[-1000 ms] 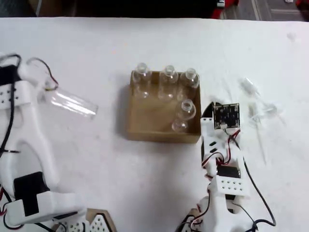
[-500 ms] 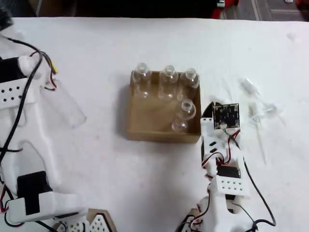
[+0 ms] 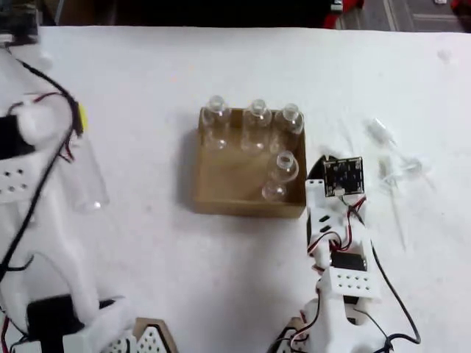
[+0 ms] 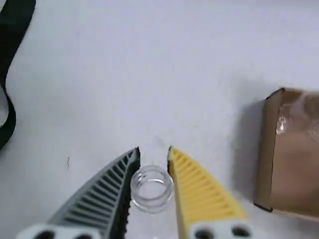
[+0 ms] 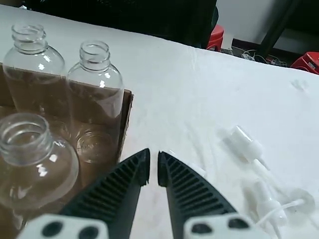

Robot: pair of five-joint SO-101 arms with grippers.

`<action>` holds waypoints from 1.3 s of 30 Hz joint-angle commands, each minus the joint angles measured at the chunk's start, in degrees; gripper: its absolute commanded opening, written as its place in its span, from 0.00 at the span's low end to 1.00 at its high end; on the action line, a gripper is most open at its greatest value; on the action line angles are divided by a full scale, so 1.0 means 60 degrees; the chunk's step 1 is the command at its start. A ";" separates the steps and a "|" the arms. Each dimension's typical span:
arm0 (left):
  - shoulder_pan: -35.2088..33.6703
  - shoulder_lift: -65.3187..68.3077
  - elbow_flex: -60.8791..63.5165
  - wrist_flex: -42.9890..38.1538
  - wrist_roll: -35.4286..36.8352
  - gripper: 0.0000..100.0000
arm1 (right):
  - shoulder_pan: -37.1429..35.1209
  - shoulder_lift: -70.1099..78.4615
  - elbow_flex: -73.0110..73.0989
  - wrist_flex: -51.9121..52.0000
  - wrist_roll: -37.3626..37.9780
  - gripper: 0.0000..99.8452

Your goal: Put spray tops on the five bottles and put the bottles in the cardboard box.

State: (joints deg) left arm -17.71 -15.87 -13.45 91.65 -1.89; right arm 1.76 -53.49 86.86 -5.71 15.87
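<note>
My left gripper (image 4: 153,155) is shut on the neck of a clear bottle (image 4: 151,188), whose open mouth sits between the grey and yellow fingers. From above, that bottle (image 3: 88,180) hangs over the table well left of the cardboard box (image 3: 221,198). Four uncapped clear bottles stand in the box: three along its far wall (image 3: 255,121) and one (image 3: 282,175) near its right wall. My right gripper (image 5: 153,169) is shut with nothing held, just outside the box's right wall (image 5: 125,112). Several spray tops (image 3: 390,158) lie on the table to the right, and two of these tops (image 5: 246,146) lie to the right of the right gripper.
The white table (image 3: 147,66) spreads wide around the box. The right arm's body and wiring (image 3: 342,243) lie beside the box's near right corner. Black cables (image 4: 10,74) run beside the left arm. The table's far edge (image 3: 221,28) meets a dark background.
The left arm has swung the held bottle from lying nearly level and pointing toward the box to hanging steeply down, farther left. The right arm has not moved.
</note>
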 commanded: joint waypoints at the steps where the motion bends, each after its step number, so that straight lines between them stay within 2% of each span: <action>1: 0.1355 -0.0740 0.0938 0.0205 -0.0689 0.07 | -0.0051 0.0022 -0.0059 -0.0271 0.0117 0.02; 4: 0.2176 -0.1604 0.1729 0.0190 -0.0571 0.07 | -0.0051 0.0022 -0.0059 -0.0271 0.0117 0.02; 7: 0.2777 -0.3055 0.2637 -0.0615 -0.0601 0.04 | -0.0051 0.0022 -0.0059 -0.0271 0.0117 0.02; 10: 0.3421 -0.4535 0.4308 -0.2168 -0.0542 0.03 | -0.0051 0.0022 -0.0059 -0.0271 0.0117 0.02; 15: 0.4007 -0.6044 0.7487 -0.5861 -0.0527 0.03 | -0.0051 -0.0007 -0.0059 -0.0271 0.0117 0.02; 24: 0.5692 -0.6117 0.9495 -0.9788 -0.0586 0.02 | -0.0022 0.0007 -0.0059 -0.0271 0.0117 0.02; 34: 0.5839 -0.6117 1.3392 -1.5663 -0.0425 0.02 | 0.0007 0.0022 -0.0059 -0.0286 0.0117 0.02; 37: 0.5839 -0.6117 1.4125 -1.6777 0.0630 0.02 | 0.0022 0.0022 -0.0059 -0.0300 0.0117 0.02; 39: 0.5971 -0.6103 1.4242 -1.6864 0.1304 0.02 | 0.0022 0.0022 -0.0059 -0.0300 0.0117 0.02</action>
State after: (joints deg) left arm 16.57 -50.68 70.86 -4.00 -1.63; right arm 1.85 -53.49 86.86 -5.71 15.87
